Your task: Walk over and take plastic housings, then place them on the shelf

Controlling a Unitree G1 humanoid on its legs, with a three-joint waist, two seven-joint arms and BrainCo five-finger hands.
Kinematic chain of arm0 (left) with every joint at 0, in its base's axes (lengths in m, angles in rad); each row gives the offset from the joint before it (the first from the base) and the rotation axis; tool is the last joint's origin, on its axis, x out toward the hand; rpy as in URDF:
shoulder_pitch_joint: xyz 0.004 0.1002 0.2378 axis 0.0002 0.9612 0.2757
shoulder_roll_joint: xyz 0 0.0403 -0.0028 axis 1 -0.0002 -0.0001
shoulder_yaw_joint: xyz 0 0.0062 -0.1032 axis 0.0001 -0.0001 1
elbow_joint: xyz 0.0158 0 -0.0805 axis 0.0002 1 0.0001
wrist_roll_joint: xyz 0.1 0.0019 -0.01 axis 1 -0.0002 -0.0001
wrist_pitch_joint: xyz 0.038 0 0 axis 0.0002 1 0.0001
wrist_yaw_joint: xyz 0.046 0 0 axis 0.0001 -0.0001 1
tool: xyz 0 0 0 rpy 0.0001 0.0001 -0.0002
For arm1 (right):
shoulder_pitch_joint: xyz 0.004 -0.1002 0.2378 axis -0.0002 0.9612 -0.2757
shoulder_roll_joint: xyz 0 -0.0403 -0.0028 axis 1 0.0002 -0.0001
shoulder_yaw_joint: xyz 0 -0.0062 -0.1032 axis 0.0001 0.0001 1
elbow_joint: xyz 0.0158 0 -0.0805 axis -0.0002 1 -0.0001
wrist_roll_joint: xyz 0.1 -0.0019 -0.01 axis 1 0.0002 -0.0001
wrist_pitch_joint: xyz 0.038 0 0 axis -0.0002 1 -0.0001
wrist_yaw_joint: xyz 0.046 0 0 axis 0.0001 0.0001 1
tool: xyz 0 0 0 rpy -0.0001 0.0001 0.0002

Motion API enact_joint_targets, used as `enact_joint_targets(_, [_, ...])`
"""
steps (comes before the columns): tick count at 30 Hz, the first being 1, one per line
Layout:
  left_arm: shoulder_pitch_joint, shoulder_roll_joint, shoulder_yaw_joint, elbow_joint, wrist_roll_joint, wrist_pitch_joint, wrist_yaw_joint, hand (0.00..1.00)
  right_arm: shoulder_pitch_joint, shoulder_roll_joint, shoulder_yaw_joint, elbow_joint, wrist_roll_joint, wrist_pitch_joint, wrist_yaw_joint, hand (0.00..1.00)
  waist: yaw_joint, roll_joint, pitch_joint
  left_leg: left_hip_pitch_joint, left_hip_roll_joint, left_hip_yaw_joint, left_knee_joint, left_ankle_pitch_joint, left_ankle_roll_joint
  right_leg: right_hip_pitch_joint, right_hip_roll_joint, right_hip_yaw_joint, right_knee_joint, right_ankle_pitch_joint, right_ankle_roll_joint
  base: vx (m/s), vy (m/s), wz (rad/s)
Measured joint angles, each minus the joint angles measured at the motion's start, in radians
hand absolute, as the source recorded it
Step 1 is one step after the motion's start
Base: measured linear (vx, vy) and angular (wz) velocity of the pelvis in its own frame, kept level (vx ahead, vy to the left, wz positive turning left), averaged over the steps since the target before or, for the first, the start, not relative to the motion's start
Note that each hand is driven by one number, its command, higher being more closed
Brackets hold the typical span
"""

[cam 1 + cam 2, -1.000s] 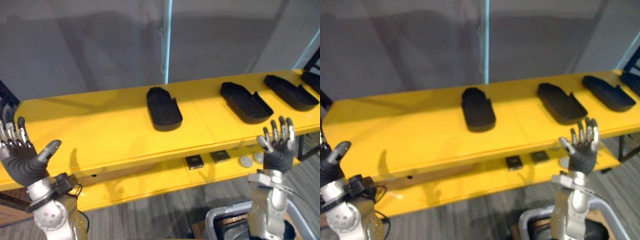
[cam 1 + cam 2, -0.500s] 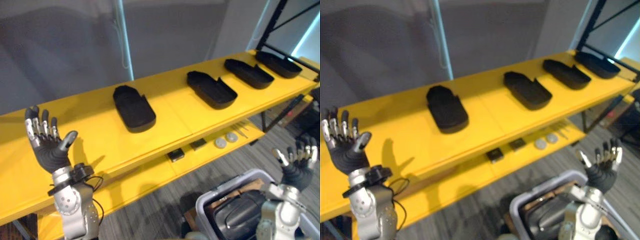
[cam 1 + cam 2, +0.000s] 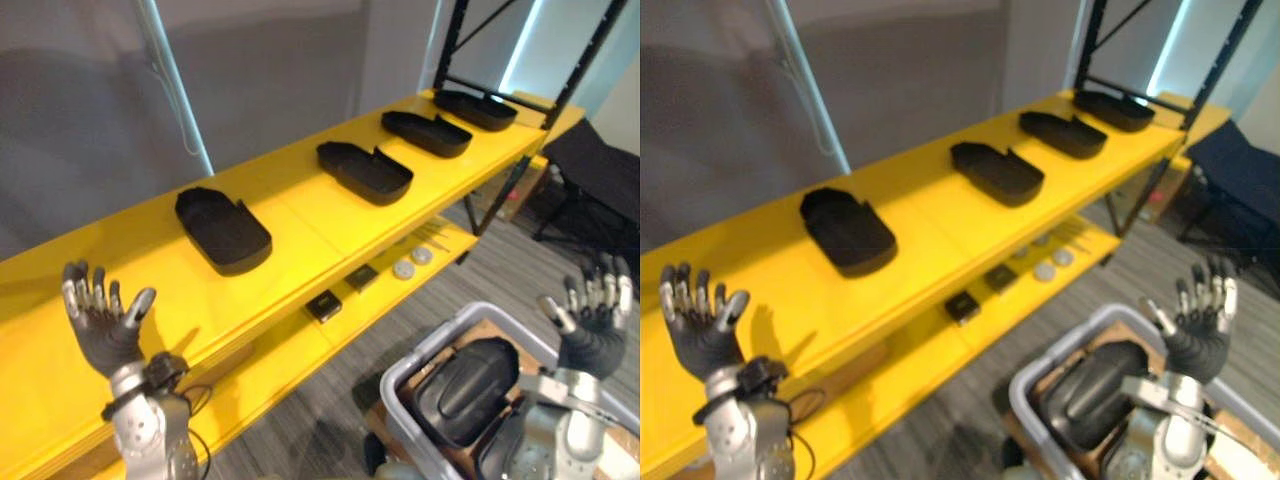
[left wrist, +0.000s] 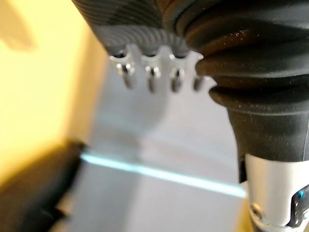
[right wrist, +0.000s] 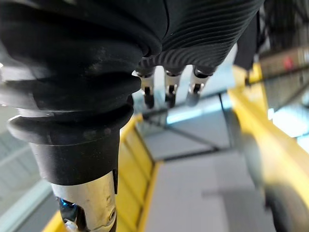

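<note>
Housing (image 3: 470,385) near right hand (image 3: 593,328), apart

Four black plastic housings lie in a row on the yellow shelf (image 3: 300,215) top board, open side up and well apart: nearest housing (image 3: 223,230), second housing (image 3: 365,171), third housing (image 3: 425,132), farthest housing (image 3: 475,108). A fifth housing (image 3: 465,388) lies rounded side up in the grey bin (image 3: 420,347).

From our head, both eyes look steeply down at the same scene from slightly different spots: the long yellow shelf (image 3: 300,240) with its row of black plastic housings (image 3: 222,230), and the grey plastic bin (image 3: 440,335) at lower right. Our wrist cameras sit very close behind each raised hand. The one behind the left hand (image 4: 203,29) faces the shelf, and the one behind the right hand (image 5: 193,29) faces yellow shelving beyond.
</note>
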Motion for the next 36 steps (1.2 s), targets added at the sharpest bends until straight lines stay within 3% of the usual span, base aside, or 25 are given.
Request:
enact_joint_targets(5, [0.043, -0.012, 0.033, -0.030, -0.001, -0.108, 0.001, 0.00, 0.000, -0.007, 0.063, 0.000, 0.001, -0.004, 0.013, 0.00, 0.033, -0.017, -0.022, 0.008, -0.012, -0.027, -0.002, 0.009, -0.015, 0.008, -0.012, -0.041, -0.009, 0.050, 0.031, 0.04, 0.011, 0.09])
enact_joint_targets(11, [0.010, -0.004, 0.047, -0.089, 0.010, -0.177, 0.003, 0.00, -0.040, -0.015, 0.143, 0.040, -0.001, -0.002, 0.009, 0.00, 0.049, 0.001, -0.026, 0.007, -0.028, -0.031, -0.008, 0.009, -0.015, 0.023, -0.017, -0.017, -0.076, 0.089, 0.037, 0.01, 0.020, -0.09])
enact_joint_targets(18, [-0.022, 0.006, 0.050, -0.089, 0.043, -0.179, 0.059, 0.00, -0.040, -0.024, 0.152, 0.041, 0.003, -0.002, 0.021, 0.00, 0.053, -0.015, -0.021, -0.018, -0.026, -0.038, 0.015, -0.006, -0.008, 0.002, -0.014, -0.014, -0.084, 0.075, 0.026, -0.06, -0.001, -0.04])
enact_joint_targets(21, [-0.048, 0.012, 0.010, -0.089, 0.096, -0.184, 0.072, 0.00, -0.076, -0.066, 0.148, 0.077, 0.026, -0.005, 0.020, 0.00, 0.061, -0.010, 0.003, -0.074, -0.017, -0.073, 0.104, -0.028, -0.006, -0.039, -0.010, -0.025, -0.001, 0.056, 0.026, -0.05, 0.016, 0.11])
enact_joint_targets(25, [-0.102, 0.023, -0.013, -0.091, 0.118, -0.226, 0.037, 0.00, -0.070, -0.064, 0.145, 0.103, 0.061, -0.005, -0.022, 0.00, 0.057, 0.000, 0.027, -0.057, -0.032, -0.147, 0.177, -0.058, 0.005, -0.048, -0.012, -0.023, 0.134, 0.019, 0.037, -0.04, 0.072, 0.00])
enact_joint_targets(27, [-0.138, 0.065, -0.038, -0.090, 0.115, -0.227, -0.012, 0.00, -0.031, -0.039, 0.142, 0.103, 0.078, -0.006, -0.036, 0.00, 0.040, -0.004, 0.036, -0.052, -0.018, -0.135, 0.220, -0.103, 0.014, -0.050, -0.009, -0.015, 0.157, 0.027, 0.046, -0.14, 0.116, -0.29])
enact_joint_targets(29, [-0.143, 0.103, -0.066, -0.090, 0.123, -0.222, -0.012, 0.00, 0.016, -0.015, 0.140, 0.096, 0.098, -0.012, -0.026, 0.00, 0.030, -0.013, 0.042, -0.056, -0.014, -0.088, 0.266, -0.127, 0.030, -0.048, -0.010, -0.001, 0.130, 0.036, 0.039, -0.26, 0.137, -0.62])
enact_joint_targets(31, [-0.143, 0.114, -0.096, -0.092, 0.148, -0.211, 0.011, 0.00, 0.052, 0.002, 0.138, 0.087, 0.108, -0.012, -0.003, 0.00, 0.018, -0.009, 0.040, -0.058, -0.008, -0.028, 0.230, -0.094, 0.052, -0.053, -0.049, -0.090, 0.111, -0.025, -0.014, -0.27, 0.127, -0.82])
enact_joint_targets(32, [-0.148, 0.110, -0.098, -0.097, 0.158, -0.212, 0.029, 0.00, 0.051, 0.001, 0.150, 0.077, 0.105, -0.012, 0.011, 0.00, 0.016, -0.009, 0.036, -0.055, 0.003, 0.021, 0.181, -0.058, 0.059, -0.096, -0.077, -0.189, 0.175, -0.031, -0.028, -0.18, 0.103, -0.86])
enact_joint_targets(34, [-0.159, 0.111, -0.101, -0.093, 0.157, -0.208, 0.034, 0.00, 0.050, 0.002, 0.169, 0.065, 0.093, -0.029, 0.012, 0.00, 0.017, -0.004, 0.036, -0.035, 0.023, 0.076, 0.103, -0.003, 0.056, -0.121, -0.116, -0.250, 0.344, -0.050, -0.048, -0.17, 0.085, -0.91])
enact_joint_targets(36, [-0.177, 0.111, -0.106, -0.077, 0.158, -0.195, 0.033, 0.00, 0.057, 0.020, 0.168, 0.065, 0.076, -0.056, 0.008, 0.00, 0.005, -0.009, 0.027, -0.030, 0.029, 0.089, 0.038, 0.045, 0.050, -0.103, -0.159, -0.237, 0.504, -0.099, -0.045, -0.07, -0.008, -0.42])
